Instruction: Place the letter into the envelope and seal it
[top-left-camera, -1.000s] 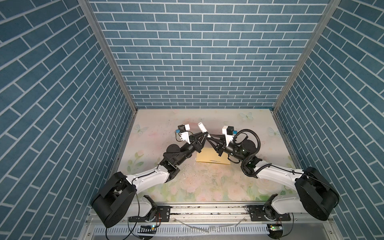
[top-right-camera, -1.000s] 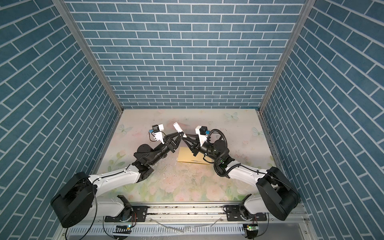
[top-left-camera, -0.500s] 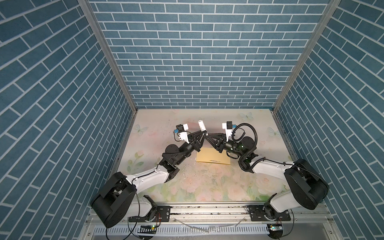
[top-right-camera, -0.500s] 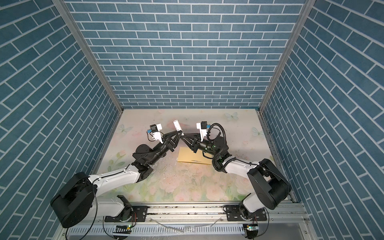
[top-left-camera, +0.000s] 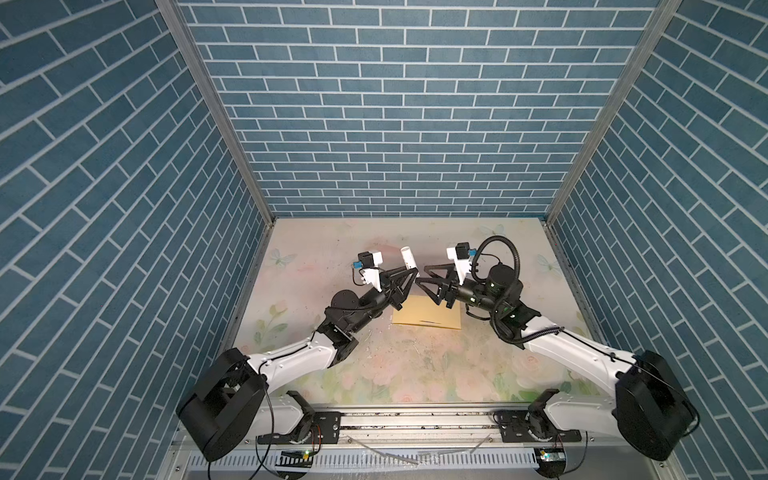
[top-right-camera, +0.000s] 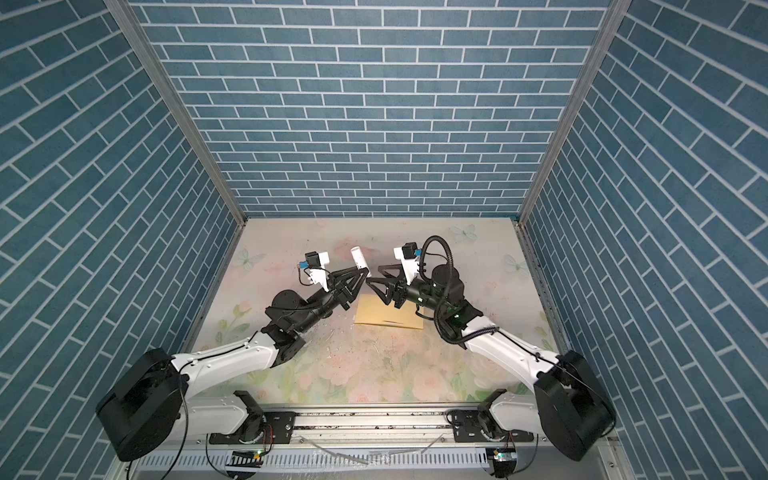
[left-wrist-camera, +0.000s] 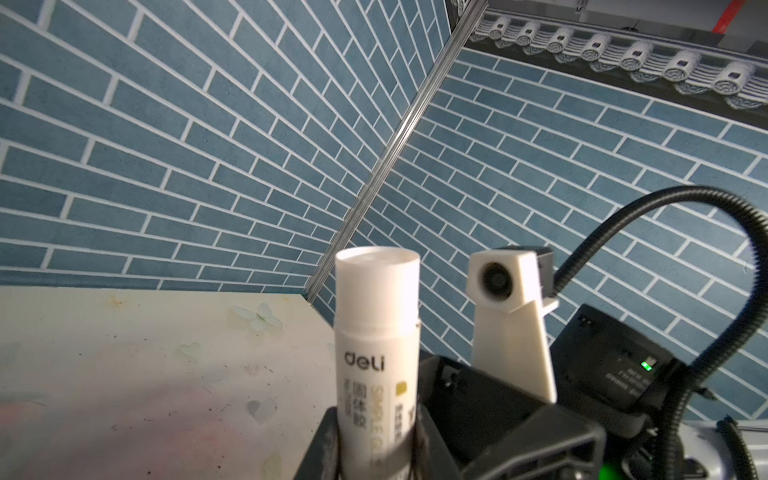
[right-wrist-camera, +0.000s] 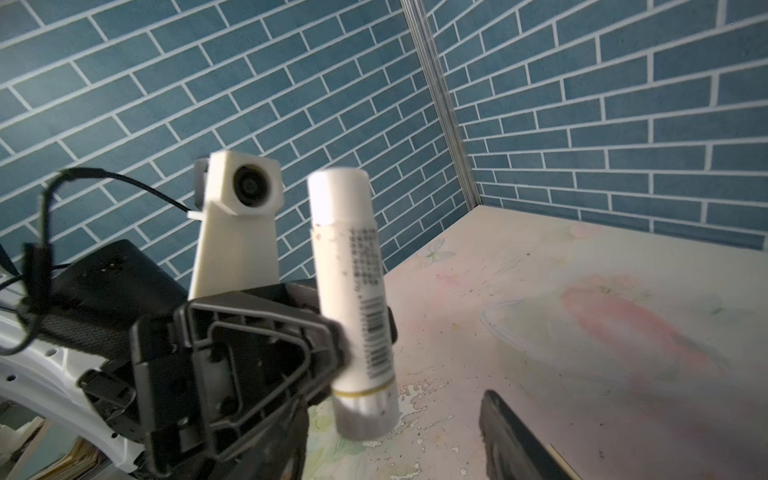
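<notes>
Your envelope (top-left-camera: 428, 318), thin tan paper, lies flat near the middle of the floral table (top-left-camera: 332, 249); the letter isn't visible. Your left gripper (top-left-camera: 411, 275) pinches the smooth white glue stick (left-wrist-camera: 376, 332) roughly upright, cap on; the right gripper (top-left-camera: 421, 278) stands spread, empty. Tips nearly meet, so a bump could twist that slick round tube loose

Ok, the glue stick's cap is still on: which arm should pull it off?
Right. The left gripper grips the glue stick; the right gripper is open, empty, tips close beside it.
</notes>
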